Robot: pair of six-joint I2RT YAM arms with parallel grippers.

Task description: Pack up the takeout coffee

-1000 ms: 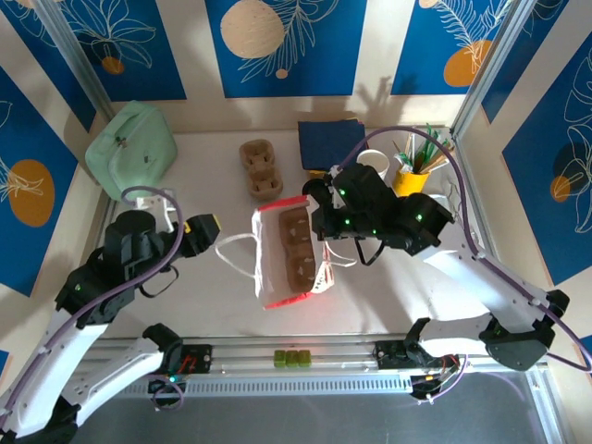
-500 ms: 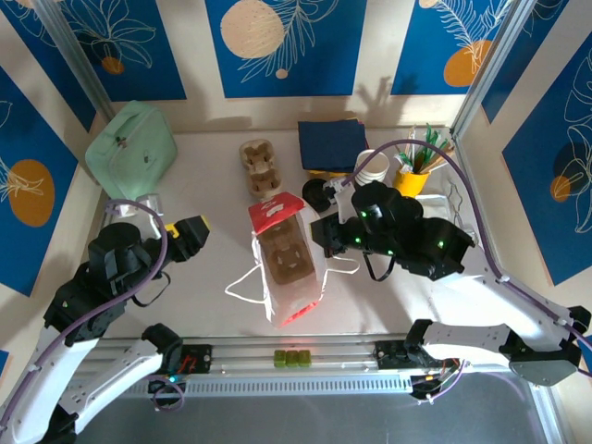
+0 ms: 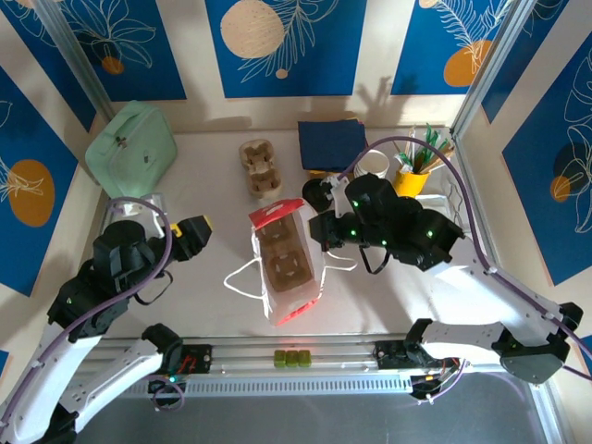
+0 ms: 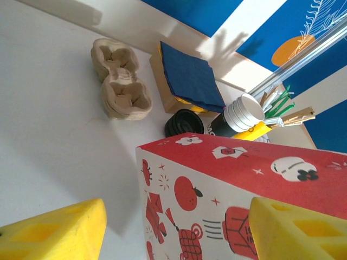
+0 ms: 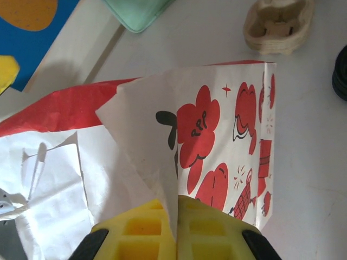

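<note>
Creased rim of red-printed paper bag (image 5: 227, 135) clamped in right gripper (image 5: 176, 216), moulded pulp tray (image 3: 285, 259) inside, left gripper (image 4: 173, 233) with blocky yellow fingers (image 4: 54, 233) apart

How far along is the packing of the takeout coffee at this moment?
Done: the paper bag stands open with a cardboard carrier inside.
In hand: the right gripper is shut on the bag's upper edge, and the left gripper is open beside the bag.
Left: the carrier's wells look empty, so the coffee itself is not yet packed.
</note>
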